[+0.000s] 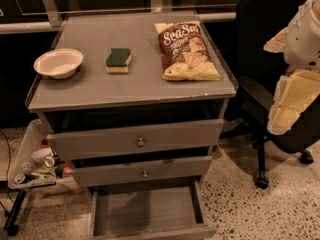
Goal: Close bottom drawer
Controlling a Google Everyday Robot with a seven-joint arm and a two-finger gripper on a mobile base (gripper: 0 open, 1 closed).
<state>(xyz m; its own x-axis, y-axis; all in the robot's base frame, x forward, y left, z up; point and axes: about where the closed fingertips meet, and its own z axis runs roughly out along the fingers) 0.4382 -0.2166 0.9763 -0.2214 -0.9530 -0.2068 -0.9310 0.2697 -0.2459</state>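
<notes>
The bottom drawer (pixel 145 210) of the grey cabinet is pulled far out toward me, and its inside is bare. Its front panel (pixel 155 232) sits at the lower edge of the view and its knob is out of view. The middle drawer (pixel 142 171) and the top drawer (pixel 137 140) each stick out a little and show a small round knob. My arm and gripper (pixel 285 115), white and cream, hang at the right edge, well above the top drawer, well to the right of the cabinet and touching nothing.
On the cabinet top (pixel 75 91) lie a white bowl (pixel 58 62), a green and yellow sponge (pixel 118 60) and a bag of chips (pixel 186 50). A black office chair (pixel 260 49) stands at the right, behind my arm. A low tray of cans and clutter (pixel 35 166) stands at the left.
</notes>
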